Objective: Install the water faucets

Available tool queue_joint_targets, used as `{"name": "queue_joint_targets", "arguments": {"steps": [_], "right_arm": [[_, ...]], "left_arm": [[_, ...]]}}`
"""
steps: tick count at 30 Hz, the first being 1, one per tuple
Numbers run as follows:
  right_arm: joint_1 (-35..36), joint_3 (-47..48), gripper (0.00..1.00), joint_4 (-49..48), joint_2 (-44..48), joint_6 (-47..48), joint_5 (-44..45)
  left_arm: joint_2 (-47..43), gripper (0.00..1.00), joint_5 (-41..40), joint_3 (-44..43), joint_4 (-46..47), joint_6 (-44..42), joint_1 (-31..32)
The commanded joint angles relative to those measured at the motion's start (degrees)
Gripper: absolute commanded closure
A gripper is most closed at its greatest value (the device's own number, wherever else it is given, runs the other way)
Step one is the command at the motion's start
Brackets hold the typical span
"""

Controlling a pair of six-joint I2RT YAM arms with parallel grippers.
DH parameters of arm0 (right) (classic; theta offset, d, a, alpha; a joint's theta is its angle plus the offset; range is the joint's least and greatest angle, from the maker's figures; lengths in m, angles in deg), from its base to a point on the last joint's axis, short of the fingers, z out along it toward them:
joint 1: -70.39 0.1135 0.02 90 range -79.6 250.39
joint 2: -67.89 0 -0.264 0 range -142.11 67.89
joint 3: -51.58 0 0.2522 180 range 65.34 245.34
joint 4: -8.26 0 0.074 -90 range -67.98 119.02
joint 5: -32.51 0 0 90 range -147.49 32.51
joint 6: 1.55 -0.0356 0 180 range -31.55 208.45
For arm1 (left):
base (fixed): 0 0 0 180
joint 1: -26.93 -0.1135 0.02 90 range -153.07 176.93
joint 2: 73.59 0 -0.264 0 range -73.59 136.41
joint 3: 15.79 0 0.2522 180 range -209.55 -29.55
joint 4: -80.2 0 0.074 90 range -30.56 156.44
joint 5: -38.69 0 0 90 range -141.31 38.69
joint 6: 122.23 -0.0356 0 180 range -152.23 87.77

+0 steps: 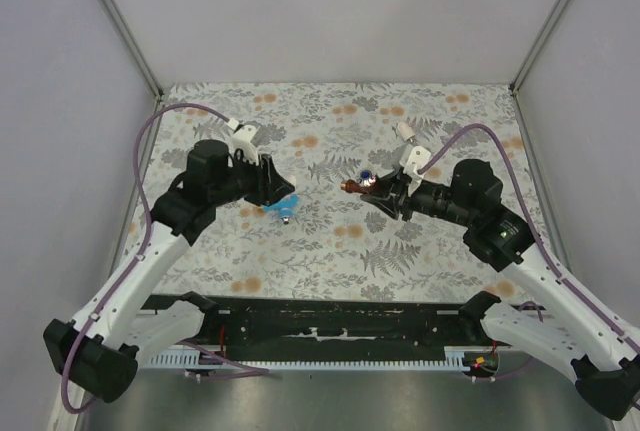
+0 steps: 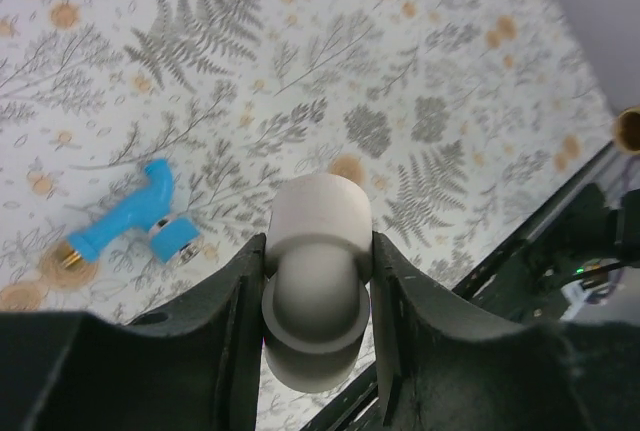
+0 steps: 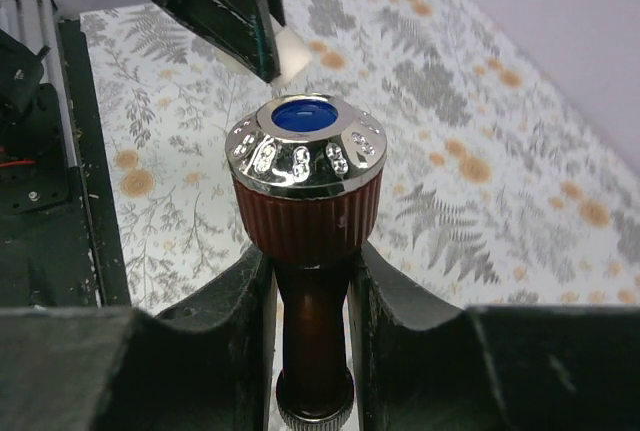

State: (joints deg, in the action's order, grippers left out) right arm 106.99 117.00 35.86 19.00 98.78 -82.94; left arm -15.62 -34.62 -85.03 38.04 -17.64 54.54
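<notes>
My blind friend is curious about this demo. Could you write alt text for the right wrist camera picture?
The right gripper clamps the stem of a reddish-brown faucet, its ribbed knob capped in chrome with a blue centre, filling the foreground. Behind it, over the floral tablecloth, the left gripper holds a white fitting.

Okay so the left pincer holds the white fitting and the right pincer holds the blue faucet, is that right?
Not quite. The right pincer is shut on the reddish-brown faucet, as the right wrist view shows; the blue faucet lies loose on the table. The left pincer does hold the white fitting.
</notes>
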Motion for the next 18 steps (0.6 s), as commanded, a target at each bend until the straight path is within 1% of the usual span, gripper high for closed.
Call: {"name": "queue_joint_targets", "arguments": {"steps": [1, 3, 4, 6, 8, 11, 16, 18], "right_arm": [[0.14, -1.29, 1.0, -17.87, -0.07, 6.89, -10.57], [0.14, -1.47, 1.0, -20.34, -1.03, 10.48, -15.04], [0.14, -1.21, 1.0, -20.7, -1.39, 11.98, -16.89], [0.14, -0.77, 1.0, -21.4, -2.09, 13.84, -19.27], [0.05, -0.42, 1.0, -21.84, -2.36, 15.24, -20.33], [0.14, -0.42, 1.0, -24.12, -2.01, 15.69, -22.09], [0.14, -0.59, 1.0, -30.45, -2.62, 14.54, -26.48], [0.14, -0.16, 1.0, -30.63, -2.97, 17.52, -27.46]], "left_arm": [[-3.57, 0.98, 22.82, 2.3, 15.54, 8.94, -6.59], [-4.27, 0.98, 32.22, 5.02, 26.5, 17.09, -9.5], [-4.27, 0.98, 35.57, 6.86, 32.56, 20.97, -11.08], [-3.75, 0.98, 40.42, 9.59, 46.09, 29.67, -12.75], [-3.05, 0.98, 43.5, 11.01, 55.51, 35.74, -13.38], [-2.25, 0.98, 45.88, 11.36, 65.28, 42.42, -13.38], [0.03, 0.98, 49.14, 9.43, 76.72, 52.1, -13.38], [0.91, 0.98, 50.98, 8.47, 79.54, 55.09, -13.38]]}}
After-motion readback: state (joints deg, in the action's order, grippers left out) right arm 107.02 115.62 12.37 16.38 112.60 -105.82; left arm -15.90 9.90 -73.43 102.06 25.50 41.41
